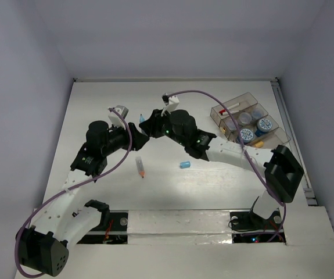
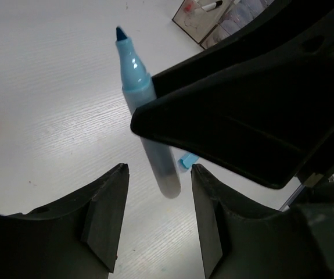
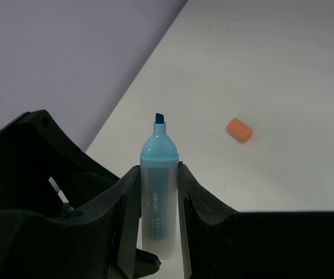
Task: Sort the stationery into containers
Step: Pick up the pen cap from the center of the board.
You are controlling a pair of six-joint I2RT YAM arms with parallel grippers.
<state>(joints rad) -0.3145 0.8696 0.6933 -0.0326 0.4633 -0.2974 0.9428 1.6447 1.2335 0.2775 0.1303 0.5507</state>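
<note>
1. Light-blue and uncapped, the highlighter (image 3: 158,192) is sitting clamped between the two fingers of the right gripper (image 3: 157,174). Its chisel tip is pointing away from the wrist, out over the white table (image 1: 97,104).
2. The left gripper (image 2: 158,174) is hanging partly open and carrying nothing. Its fingers are flanking the highlighter's butt end without touching it, as far as the left wrist view shows.
3. Both claws are meeting left of the table's middle, well apart from the clear compartment tray (image 1: 216,113) at the far right, where blue-lidded jars (image 1: 264,125) are sitting.
4. A blue cap (image 1: 185,164) is lying loose on the table between the grippers and the tray. An orange cap (image 3: 239,130) and an orange-tipped marker (image 1: 140,167) are lying loose too.
5. This is looking like a pass between the arms, though I cannot tell which way it is running.
6. If the left arm is the one receiving, it should be centring its fingers on the bare barrel below the right fingers and squeezing fully. The right should let go only after that, or the smooth barrel is likely to slip.
7. Keeping the inked tip away from both claws and the table is also worth the care.
</note>
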